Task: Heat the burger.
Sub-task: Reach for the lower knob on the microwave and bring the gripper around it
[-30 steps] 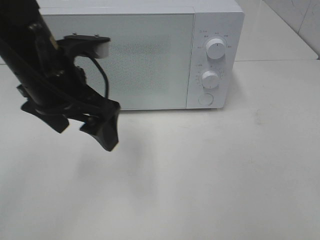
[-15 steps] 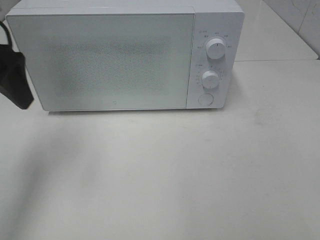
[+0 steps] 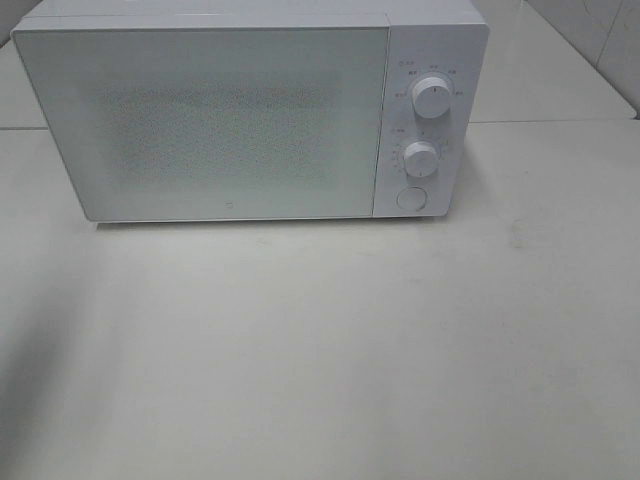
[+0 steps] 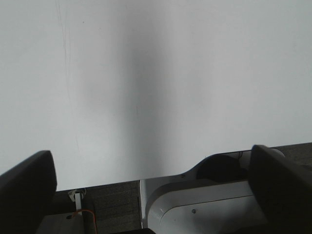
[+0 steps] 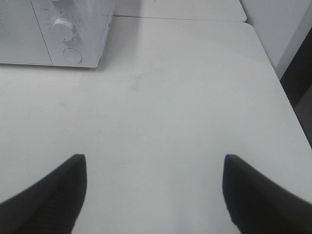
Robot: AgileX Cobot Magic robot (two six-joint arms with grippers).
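left end effector (image 4: 153,163) wide apart, nothing held; right end effector (image 5: 153,163) apart, over table (image 5: 170,97); microwave (image 3: 200,120) door shut.

A plain lab-like kitchen setup: white microwave (image 3: 250,115) on white table (image 3: 320,350)

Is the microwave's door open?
No, the door of the microwave lies shut, flush with its front.

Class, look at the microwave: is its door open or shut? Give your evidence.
Shut. The door lies flush with the control panel, no gap showing. What is inside: cannot tell.
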